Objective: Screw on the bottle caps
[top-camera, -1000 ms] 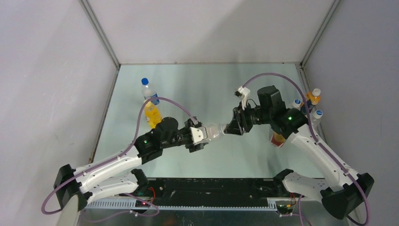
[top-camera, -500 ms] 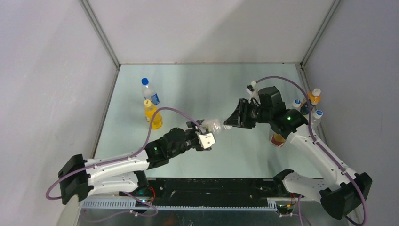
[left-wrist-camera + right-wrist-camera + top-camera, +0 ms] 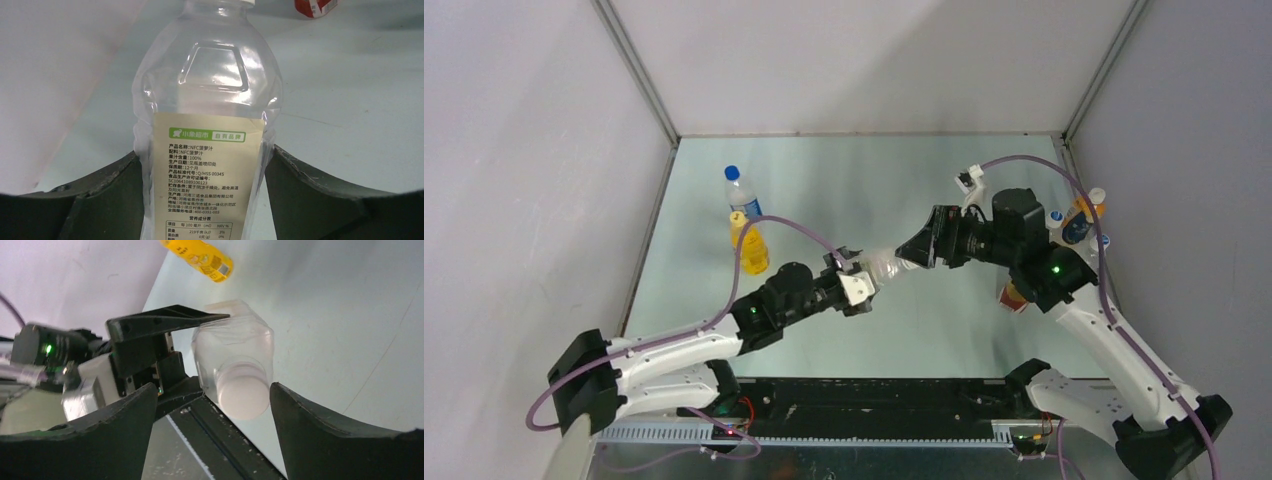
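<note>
1. Support comes from our left gripper (image 3: pixel 205 157), clamped on the clear bottle (image 3: pixel 210 95); we hold it level above the table (image 3: pixel 824 180) so its neck faces our right arm.
2. Our right gripper (image 3: pixel 212 392) stands with jaws apart, flanking the white cap (image 3: pixel 243 396) seated on that neck without touching it.
3. The brown-drink bottle (image 3: pixel 1014 296) waits beneath our right arm.
4. Pale green, the table sits between plain white walls (image 3: pixel 874 60).

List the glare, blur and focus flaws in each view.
Left wrist view: bright glare patches on the shoulder of the clear bottle, its label sharp and readable. Right wrist view: the white cap looks soft and washed out, and the dark fingers beside it lack detail. Top view: even light, only faint shadows on the table, no blur.
</note>
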